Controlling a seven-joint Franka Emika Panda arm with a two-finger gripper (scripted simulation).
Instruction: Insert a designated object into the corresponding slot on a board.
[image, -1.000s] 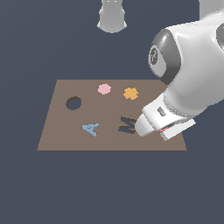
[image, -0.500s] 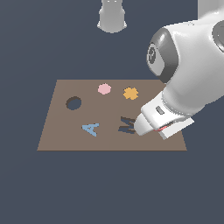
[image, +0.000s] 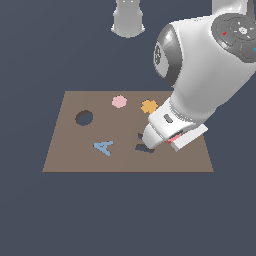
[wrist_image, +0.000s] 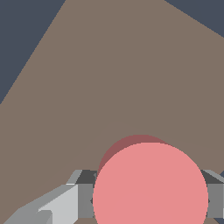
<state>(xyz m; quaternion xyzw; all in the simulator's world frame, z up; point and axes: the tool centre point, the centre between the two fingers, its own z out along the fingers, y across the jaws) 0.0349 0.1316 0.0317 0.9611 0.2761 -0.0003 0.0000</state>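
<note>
A flat brown board (image: 65, 155) lies on a dark floor, seen from above and in front. Starting at the exterior view's left, a dark round hole (image: 84, 118) sits near the board's far left corner; this is the slot for the task. Below and slightly right of it lies a blue letter A (image: 103, 147). Further right, near the far edge, is a small pale pink disc (image: 119, 101), then an orange flower shape (image: 148, 106). Next comes a dark M-shaped cut-out (image: 144, 145), mostly hidden behind the robot's hand. At the right, a large white arm (image: 210, 70) bends down over the board's near right part.

In the wrist view, the coral-red disc (wrist_image: 150, 186) fills the space between the grey fingers (wrist_image: 85, 192) of the gripper (wrist_image: 146, 199). The fingers stand close against the disc's two sides, so the hand appears closed on it. The dark red crescent beside the disc's face is the disc's own side.

The step in hand appears to be carrying the disc to the round hole, which is well apart, across the board toward the exterior view's left. Doing this well likely means lifting enough to pass over the letter A, keeping the disc level, centring it squarely above the hole, and lowering gently, since the fit looks snug.
</note>
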